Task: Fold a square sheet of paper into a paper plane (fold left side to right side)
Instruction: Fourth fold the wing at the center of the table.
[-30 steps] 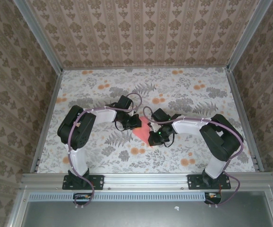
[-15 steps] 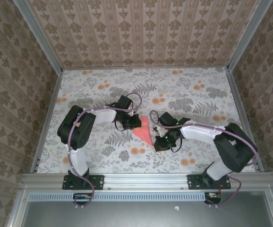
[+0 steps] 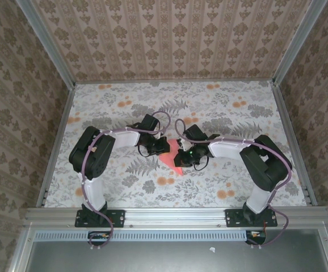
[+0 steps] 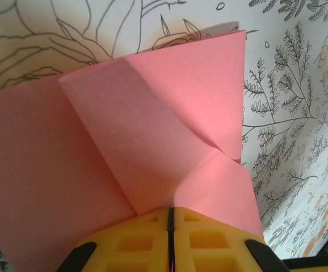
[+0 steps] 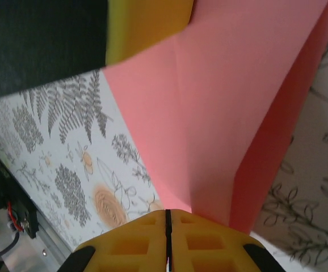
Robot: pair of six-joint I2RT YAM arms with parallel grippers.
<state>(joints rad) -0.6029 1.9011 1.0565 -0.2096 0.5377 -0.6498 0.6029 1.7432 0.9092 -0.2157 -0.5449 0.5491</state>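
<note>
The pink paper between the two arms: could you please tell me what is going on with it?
Both arms are working the pink paper into a plane at the middle of the floral table. It is partly folded, with diagonal flaps and creases showing in the left wrist view. The left gripper and the right gripper are both shut, their tips set against the paper from opposite sides, seemingly pressing it flat. It is not yet a slim dart.

Quick head count from where I'm standing: two robot arms, the left arm point(image 3: 90, 156) at 8 o'clock and the right arm point(image 3: 260, 164) at 4 o'clock. Two grippers, the left gripper point(image 3: 159, 146) and the right gripper point(image 3: 181, 158). One folded pink sheet of paper point(image 3: 172, 164), one floral table point(image 3: 124, 102).
</note>
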